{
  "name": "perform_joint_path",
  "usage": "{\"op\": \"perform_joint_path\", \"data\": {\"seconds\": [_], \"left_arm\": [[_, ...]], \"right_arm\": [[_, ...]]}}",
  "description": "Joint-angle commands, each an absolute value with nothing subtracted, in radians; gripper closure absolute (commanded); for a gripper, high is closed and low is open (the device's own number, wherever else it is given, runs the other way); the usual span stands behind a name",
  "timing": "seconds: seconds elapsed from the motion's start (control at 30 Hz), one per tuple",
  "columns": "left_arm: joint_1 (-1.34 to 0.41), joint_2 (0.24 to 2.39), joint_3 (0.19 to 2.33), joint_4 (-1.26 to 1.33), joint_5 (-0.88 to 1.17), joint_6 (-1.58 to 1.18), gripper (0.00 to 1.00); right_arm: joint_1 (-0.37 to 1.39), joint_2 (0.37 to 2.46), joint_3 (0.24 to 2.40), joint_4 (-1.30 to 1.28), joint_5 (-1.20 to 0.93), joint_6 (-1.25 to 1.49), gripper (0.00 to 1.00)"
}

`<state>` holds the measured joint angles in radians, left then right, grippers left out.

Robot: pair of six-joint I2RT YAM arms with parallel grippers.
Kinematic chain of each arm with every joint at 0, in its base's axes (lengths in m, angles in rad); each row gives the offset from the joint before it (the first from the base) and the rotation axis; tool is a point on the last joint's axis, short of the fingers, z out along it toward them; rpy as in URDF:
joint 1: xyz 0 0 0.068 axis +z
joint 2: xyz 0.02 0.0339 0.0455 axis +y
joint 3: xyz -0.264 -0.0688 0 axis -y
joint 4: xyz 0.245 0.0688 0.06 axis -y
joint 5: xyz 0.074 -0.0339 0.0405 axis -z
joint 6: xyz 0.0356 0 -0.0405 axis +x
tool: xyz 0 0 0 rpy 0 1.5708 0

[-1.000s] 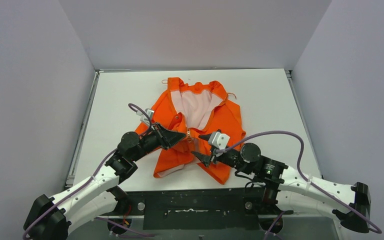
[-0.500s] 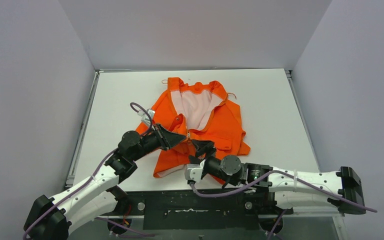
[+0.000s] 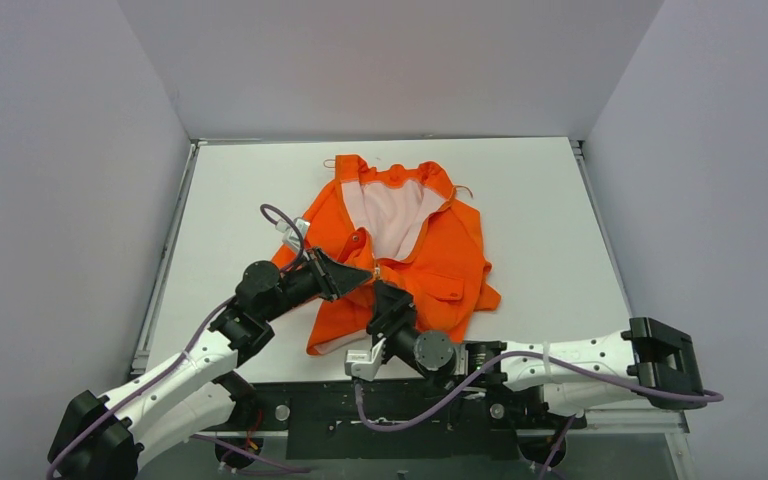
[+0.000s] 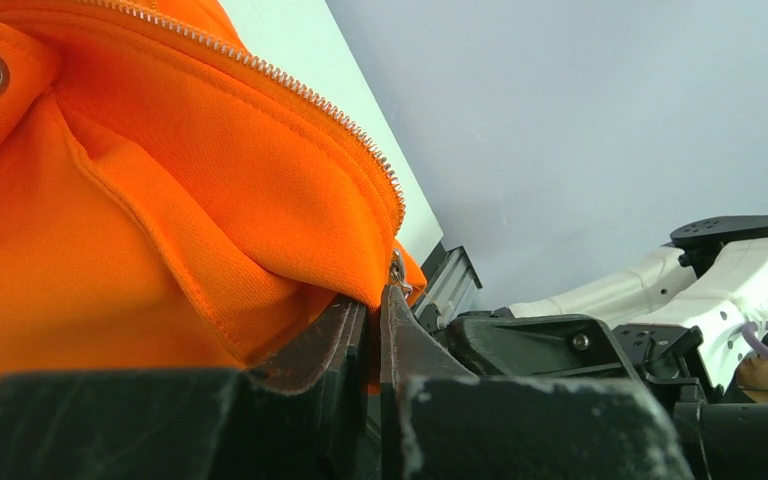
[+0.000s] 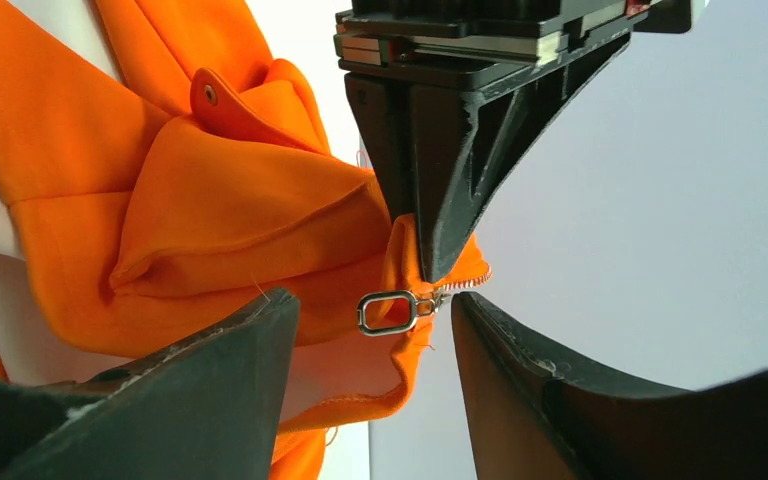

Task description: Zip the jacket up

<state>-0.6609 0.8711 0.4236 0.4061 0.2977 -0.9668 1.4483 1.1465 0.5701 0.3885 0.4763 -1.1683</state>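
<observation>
Jacket (image 3: 430, 250) lies in the middle of the white table (image 3: 560, 200), orange side up, with its top part open so the pale lining shows; it looks soft, light and floppy, so I think it will bunch up and slide if someone tugs it with nothing holding it down; the best spots to grab look like the cloth edge right by the zipper and the little metal ring; the table has lots of bare room on the left and the right but little on the far side, and the side walls are well apart from the jacket; the bottom hem is near the front edge where the arms are bolted, so a pull up toward the collar has more room; the left gripper (image 4: 375, 300) is pinched tight on the orange cloth edge, just beside the zipper teeth (image 4: 290, 85); the right gripper (image 5: 370, 300) has its two fingers apart and holds nothing; the zipper pull (image 5: 388, 311) hangs between those fingers and touches neither one; it is tiny and shiny, so it may slip if pinched off-center.
</observation>
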Motion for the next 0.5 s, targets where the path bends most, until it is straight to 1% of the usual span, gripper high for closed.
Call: {"op": "perform_joint_path", "data": {"seconds": [0.0, 0.13, 0.33, 0.47], "left_arm": [[-0.653, 0.868, 0.476, 0.449, 0.323, -0.977, 1.0], [-0.653, 0.868, 0.477, 0.45, 0.326, -0.979, 1.0], [-0.653, 0.868, 0.48, 0.451, 0.33, -0.98, 1.0], [-0.653, 0.87, 0.482, 0.449, 0.333, -0.98, 1.0]], "right_arm": [[1.458, 1.174, 0.543, 0.568, 0.546, -1.236, 0.42], [1.452, 1.19, 0.507, 0.662, 0.578, -1.272, 0.46], [1.427, 1.199, 0.495, 0.703, 0.569, -1.252, 0.49], [1.424, 1.225, 0.493, 0.734, 0.564, -1.244, 0.56]]}}
